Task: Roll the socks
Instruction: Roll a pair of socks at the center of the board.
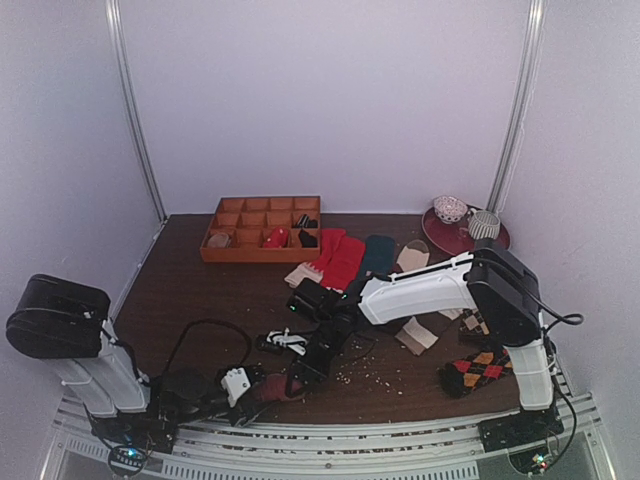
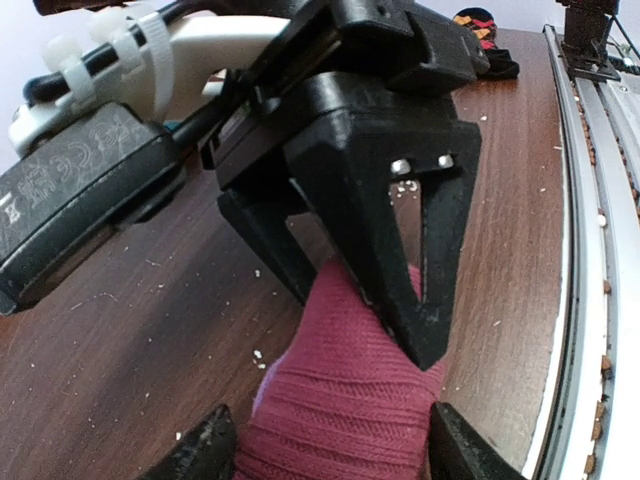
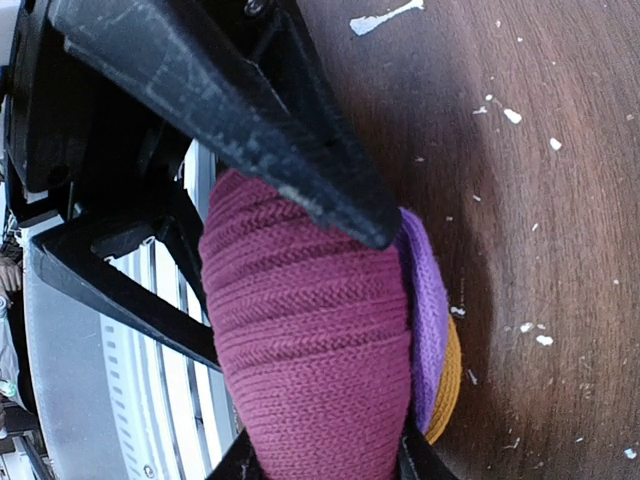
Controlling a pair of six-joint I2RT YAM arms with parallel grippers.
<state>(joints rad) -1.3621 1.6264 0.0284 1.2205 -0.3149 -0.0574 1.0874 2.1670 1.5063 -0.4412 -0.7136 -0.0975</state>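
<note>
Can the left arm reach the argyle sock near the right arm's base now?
Probably not: the left tool is closing on the maroon sock, the right tool stands between, and the argyle sock looks far.

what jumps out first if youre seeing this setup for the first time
Both arms meet at the table's near edge, where the left gripper is closing on one maroon sock held by the right gripper, with purple and yellow showing at its end. Behind them, loose socks lie scattered over the dark table, between an orange divided tray at the back left and a red plate at the back right.
</note>
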